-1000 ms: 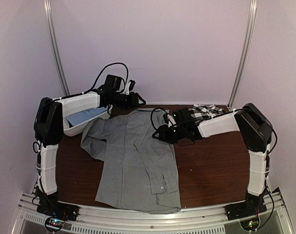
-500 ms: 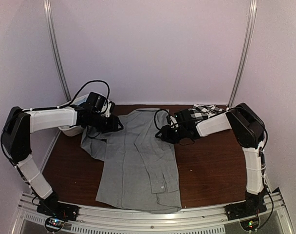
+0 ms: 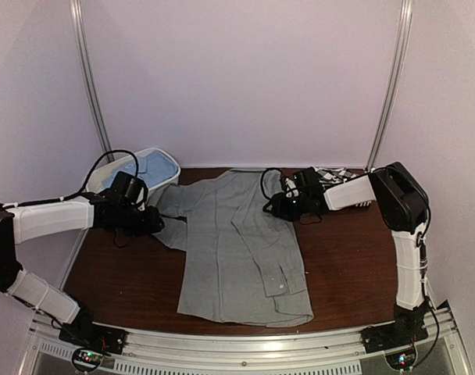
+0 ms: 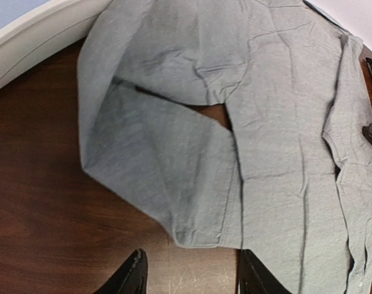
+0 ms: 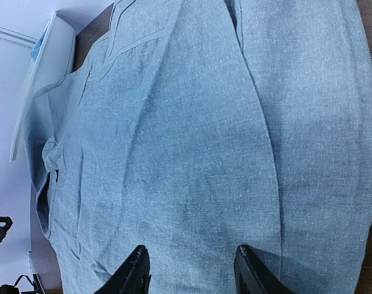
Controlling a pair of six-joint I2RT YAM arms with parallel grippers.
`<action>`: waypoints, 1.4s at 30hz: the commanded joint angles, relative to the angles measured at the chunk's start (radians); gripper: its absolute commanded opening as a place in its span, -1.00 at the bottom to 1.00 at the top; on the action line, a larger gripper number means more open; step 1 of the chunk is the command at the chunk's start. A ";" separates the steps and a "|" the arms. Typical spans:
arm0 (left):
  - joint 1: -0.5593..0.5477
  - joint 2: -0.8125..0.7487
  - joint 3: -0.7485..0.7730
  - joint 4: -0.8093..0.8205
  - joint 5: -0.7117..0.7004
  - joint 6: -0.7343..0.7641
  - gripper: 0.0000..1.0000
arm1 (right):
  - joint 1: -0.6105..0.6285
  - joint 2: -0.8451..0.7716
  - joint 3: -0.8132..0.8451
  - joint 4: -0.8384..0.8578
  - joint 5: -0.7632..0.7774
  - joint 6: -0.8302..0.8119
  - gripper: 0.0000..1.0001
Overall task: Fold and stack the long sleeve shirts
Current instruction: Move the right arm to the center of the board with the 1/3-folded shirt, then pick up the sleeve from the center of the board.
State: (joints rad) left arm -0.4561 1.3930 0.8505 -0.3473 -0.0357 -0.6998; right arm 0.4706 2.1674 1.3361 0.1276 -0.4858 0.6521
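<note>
The dark wooden table (image 3: 128, 266) carries everything you are working with. The grey shirt (image 3: 237, 242) lies spread flat between your two claws, collar toward the far wall.

Your left claw (image 4: 192, 277) sits just short of the folded sleeve. Its fingers are spread, with bare wood between them and nothing held.

Your right claw (image 5: 191, 269) is over the shirt's shoulder, fingers apart and cloth lying flat below them. You cannot tell whether the tips touch it.

The white tub (image 4: 39, 33) stands ahead and to the left of your left claw, apart from it, and holds the light blue shirt (image 3: 148, 166). The checked shirt (image 3: 333, 173) lies behind your right claw, mostly hidden by that arm.
</note>
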 commanded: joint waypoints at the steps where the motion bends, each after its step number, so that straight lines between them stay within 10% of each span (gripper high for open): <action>1: 0.021 -0.024 -0.054 0.022 -0.039 -0.062 0.05 | -0.015 0.047 0.048 -0.174 0.044 -0.084 0.01; 19: 0.030 0.187 -0.090 0.259 0.025 -0.105 0.09 | 0.075 -0.323 0.004 -0.248 0.133 -0.176 0.24; 33: 0.030 0.233 -0.043 0.198 -0.065 -0.078 -0.96 | 0.116 -0.515 -0.059 -0.268 0.171 -0.186 0.24; 42: 0.030 0.045 0.056 0.014 -0.296 0.007 -1.00 | 0.119 -0.663 -0.122 -0.275 0.202 -0.212 0.27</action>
State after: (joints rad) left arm -0.4328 1.5181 0.8200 -0.2680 -0.2073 -0.7647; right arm 0.5793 1.5551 1.2472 -0.1452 -0.3210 0.4648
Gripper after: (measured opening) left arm 0.010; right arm 0.631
